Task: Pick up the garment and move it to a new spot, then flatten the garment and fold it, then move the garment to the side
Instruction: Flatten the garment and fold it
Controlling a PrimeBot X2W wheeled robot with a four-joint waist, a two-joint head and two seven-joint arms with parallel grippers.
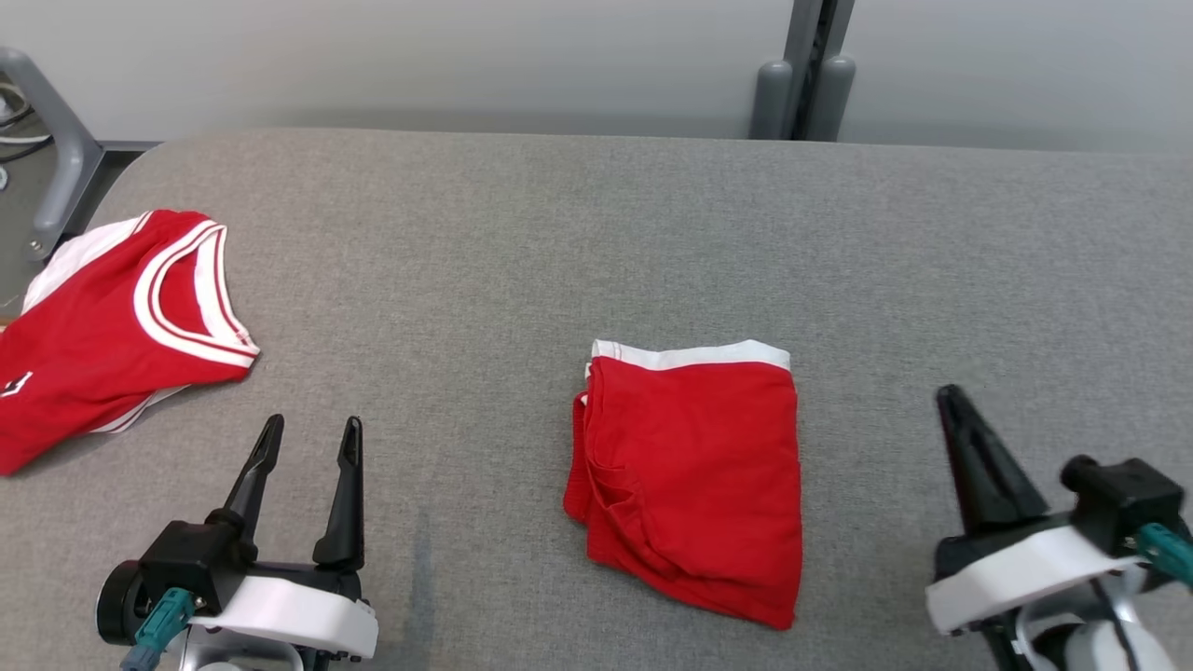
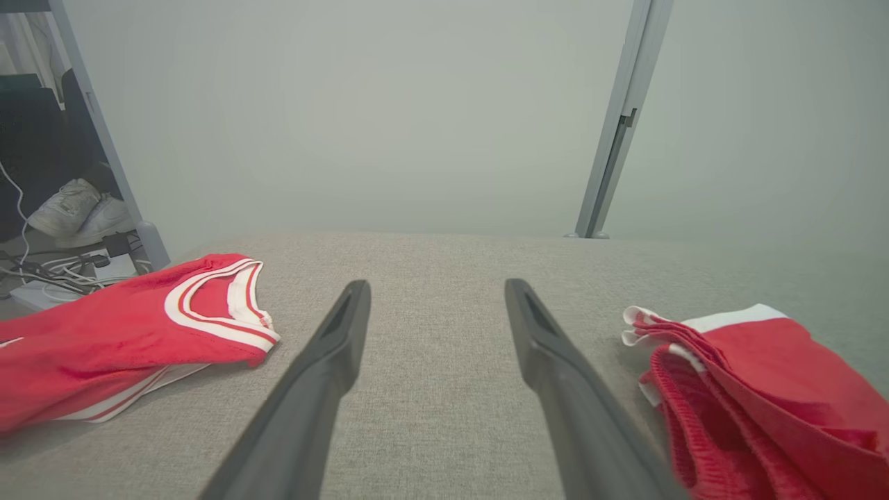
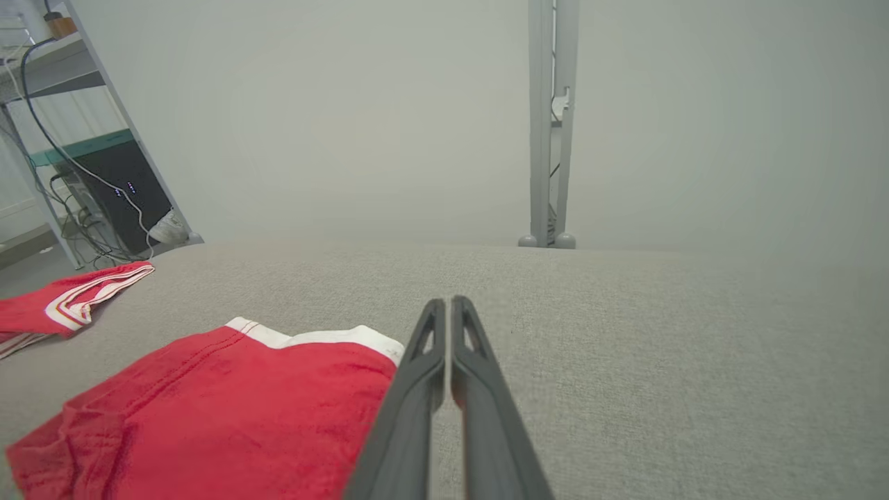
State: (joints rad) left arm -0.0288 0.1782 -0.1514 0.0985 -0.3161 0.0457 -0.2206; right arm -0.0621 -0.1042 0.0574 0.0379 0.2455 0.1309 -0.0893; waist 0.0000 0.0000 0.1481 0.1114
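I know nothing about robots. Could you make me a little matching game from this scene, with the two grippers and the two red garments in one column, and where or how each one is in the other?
Things:
1. left gripper
2. right gripper
3. red shorts
4. red jersey

States:
A. folded, lying between the two grippers on the grey table
B. fingers spread apart, holding nothing
C. lying near the table's left edge
D. fingers pressed together, holding nothing

Pairs: 1-B, 2-D, 3-A, 4-C
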